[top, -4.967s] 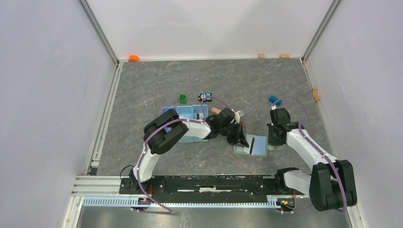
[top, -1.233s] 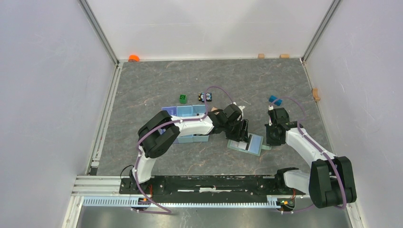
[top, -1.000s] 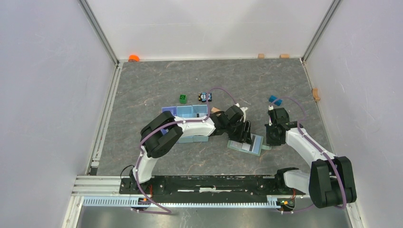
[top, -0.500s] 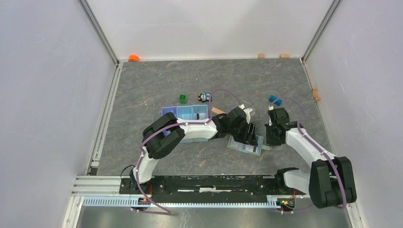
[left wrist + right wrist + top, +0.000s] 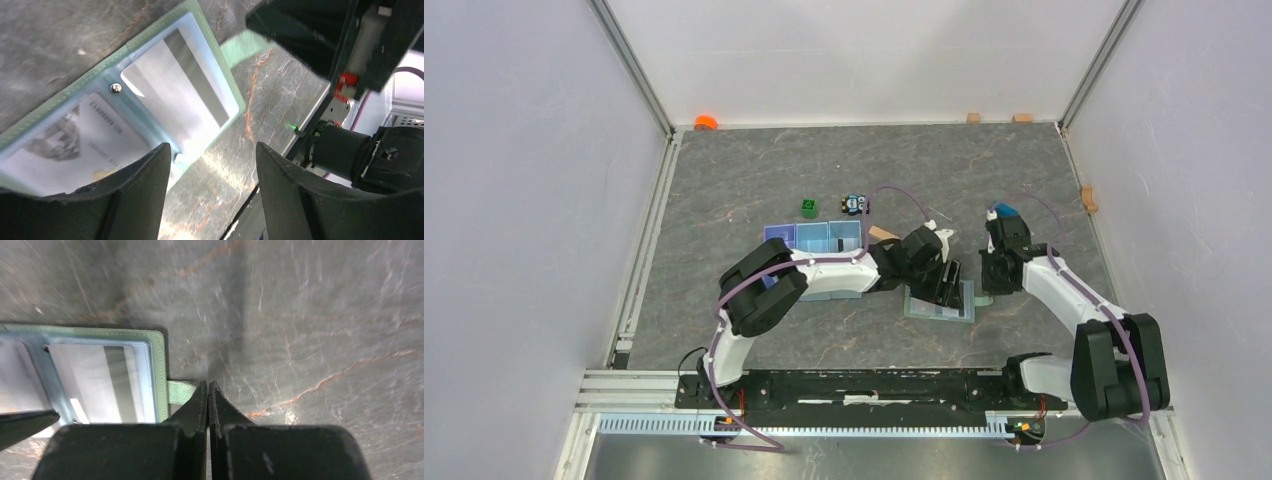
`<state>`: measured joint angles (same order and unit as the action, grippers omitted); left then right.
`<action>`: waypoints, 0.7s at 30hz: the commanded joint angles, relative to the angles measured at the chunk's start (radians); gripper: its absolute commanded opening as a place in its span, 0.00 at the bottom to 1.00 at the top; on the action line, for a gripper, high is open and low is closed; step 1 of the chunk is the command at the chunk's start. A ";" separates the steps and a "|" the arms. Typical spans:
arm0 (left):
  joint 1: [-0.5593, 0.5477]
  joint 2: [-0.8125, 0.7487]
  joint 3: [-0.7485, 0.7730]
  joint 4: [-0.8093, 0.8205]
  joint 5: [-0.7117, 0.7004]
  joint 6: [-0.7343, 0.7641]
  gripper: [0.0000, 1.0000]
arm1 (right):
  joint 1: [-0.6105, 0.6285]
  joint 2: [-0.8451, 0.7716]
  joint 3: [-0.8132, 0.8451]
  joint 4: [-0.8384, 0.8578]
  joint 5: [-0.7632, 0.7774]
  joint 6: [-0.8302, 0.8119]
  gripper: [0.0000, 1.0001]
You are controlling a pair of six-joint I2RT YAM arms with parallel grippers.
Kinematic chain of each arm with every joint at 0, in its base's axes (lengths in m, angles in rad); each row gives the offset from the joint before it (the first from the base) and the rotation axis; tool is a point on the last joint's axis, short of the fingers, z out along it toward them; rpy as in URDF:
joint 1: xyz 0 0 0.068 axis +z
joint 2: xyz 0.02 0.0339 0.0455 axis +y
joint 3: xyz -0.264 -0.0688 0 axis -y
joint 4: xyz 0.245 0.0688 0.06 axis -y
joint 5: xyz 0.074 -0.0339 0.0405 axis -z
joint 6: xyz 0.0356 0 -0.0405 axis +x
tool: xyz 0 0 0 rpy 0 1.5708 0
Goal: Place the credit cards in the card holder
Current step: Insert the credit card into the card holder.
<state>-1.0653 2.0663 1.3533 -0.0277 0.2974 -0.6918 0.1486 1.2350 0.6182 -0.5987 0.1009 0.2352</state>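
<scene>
The card holder (image 5: 934,310) lies open on the grey table, sage-green outside and pale blue inside (image 5: 115,100). Two credit cards sit in its pockets: one with a dark stripe (image 5: 185,90) and a whitish printed one (image 5: 75,135). My left gripper (image 5: 946,283) hovers low over the holder, open with nothing between its fingers (image 5: 212,150). My right gripper (image 5: 990,283) is at the holder's right edge. It is shut (image 5: 207,386), its tips lying over the end of the green snap tab (image 5: 179,391). The striped card also shows there (image 5: 100,380).
A light blue three-compartment tray (image 5: 814,237) stands left of the holder, partly under the left arm. A green cube (image 5: 809,208) and a small toy (image 5: 854,204) lie behind it. A blue object (image 5: 1004,211) sits by the right wrist. White walls ring the table.
The left gripper has risen slightly over the card holder and opened wider. The holder has shifted and turned slightly. The right arm has drawn a little farther back, still at the tab.
</scene>
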 commanded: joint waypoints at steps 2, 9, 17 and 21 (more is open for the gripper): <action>0.060 -0.144 -0.026 -0.118 -0.102 0.061 0.71 | 0.000 0.074 0.164 0.053 0.005 -0.032 0.13; 0.133 -0.222 -0.121 -0.169 -0.142 0.059 0.73 | 0.000 0.011 0.215 0.025 -0.049 -0.057 0.62; 0.136 -0.196 -0.143 -0.149 -0.100 0.016 0.69 | 0.000 -0.111 0.098 0.055 -0.282 -0.086 0.53; 0.135 -0.174 -0.143 -0.150 -0.092 0.002 0.68 | 0.000 -0.122 0.059 0.090 -0.373 -0.114 0.51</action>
<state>-0.9272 1.8740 1.2068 -0.1917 0.1905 -0.6662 0.1486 1.1324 0.7109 -0.5606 -0.1406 0.1600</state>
